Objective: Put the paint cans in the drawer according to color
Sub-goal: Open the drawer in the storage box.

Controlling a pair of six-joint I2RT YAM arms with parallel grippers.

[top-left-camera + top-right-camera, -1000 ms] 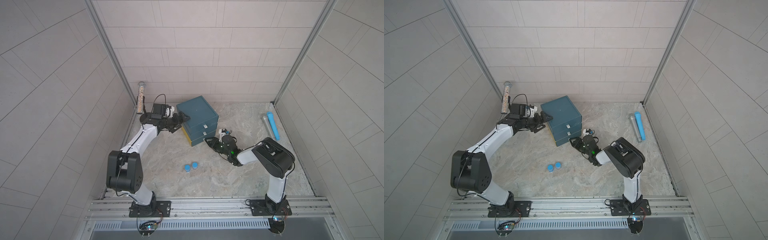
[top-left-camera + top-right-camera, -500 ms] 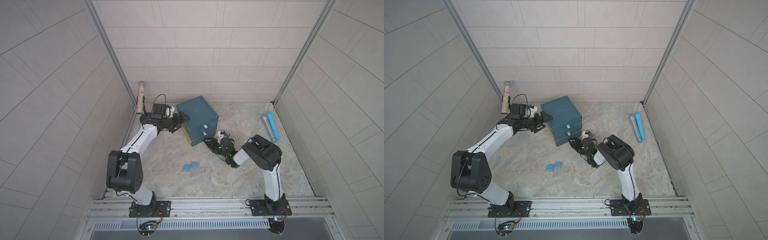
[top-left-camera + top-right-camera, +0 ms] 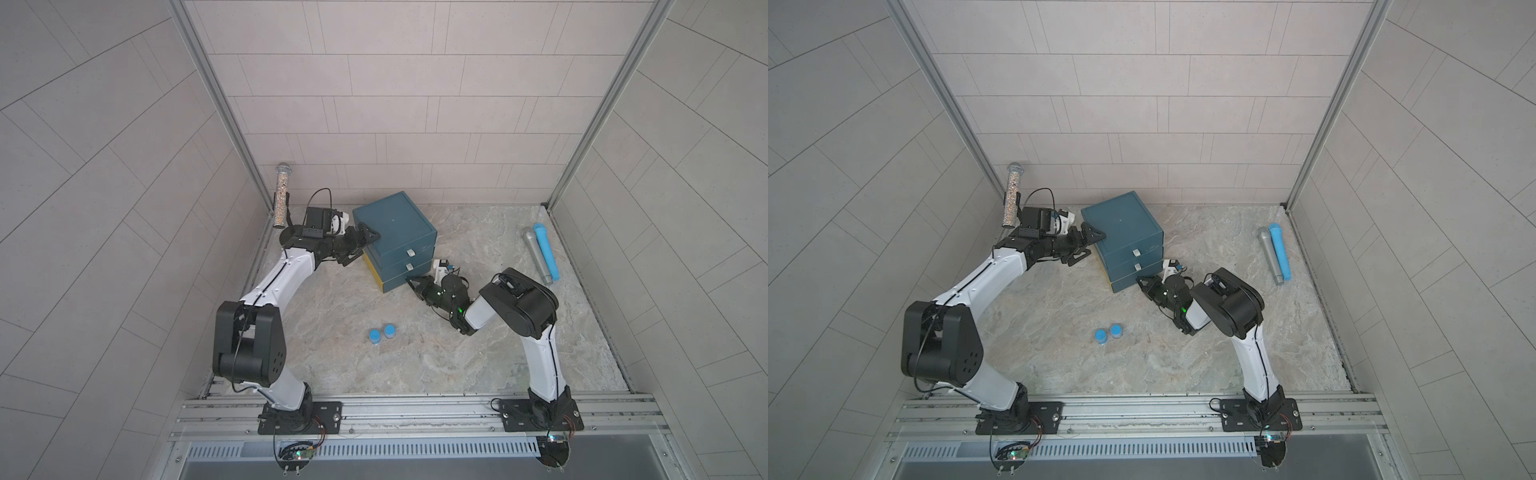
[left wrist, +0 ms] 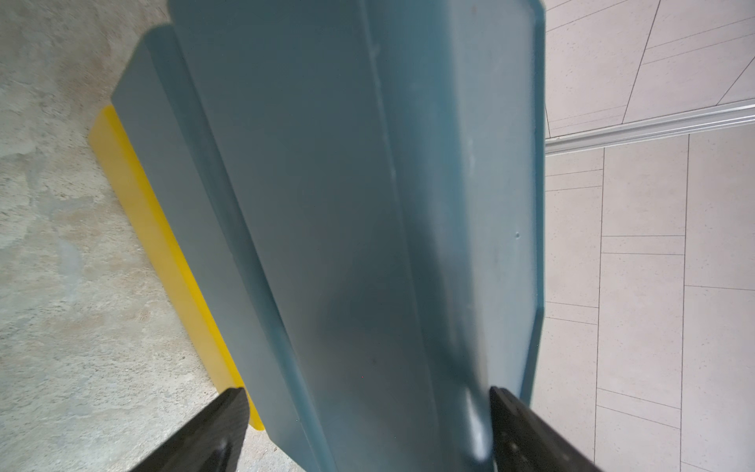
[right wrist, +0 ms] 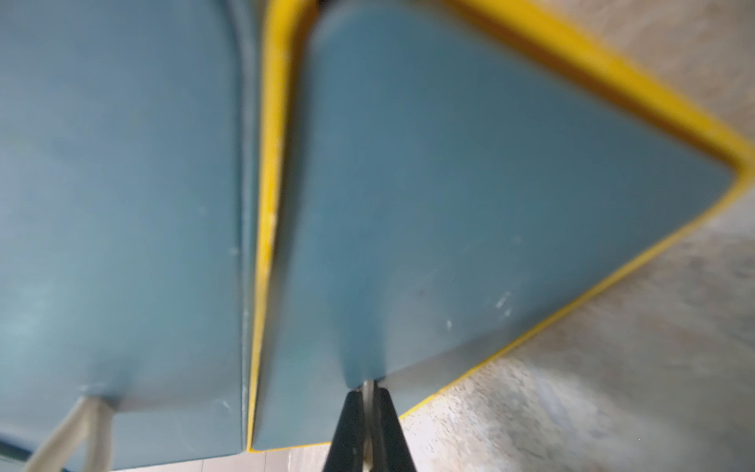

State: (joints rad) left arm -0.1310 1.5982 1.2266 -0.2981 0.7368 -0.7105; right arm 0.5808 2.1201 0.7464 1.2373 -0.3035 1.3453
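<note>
Two blue-lidded paint cans stand side by side on the stone floor in both top views, far from either gripper. The teal drawer unit on its yellow base shows three fronts, all pushed in. My right gripper is low at the bottom drawer, shut on its thin whitish handle tab. My left gripper is open, its fingers at the unit's left side, near the front left corner. No other paint cans are visible.
A silver microphone and a blue one lie by the right wall. A glittery microphone hangs on the left wall post. The white handles of the upper drawers stick out above my right gripper.
My right arm swung in toward the drawer unit, and its jaws, open before, have shut on the bottom drawer's handle. The left arm and the blue cans have not moved.
</note>
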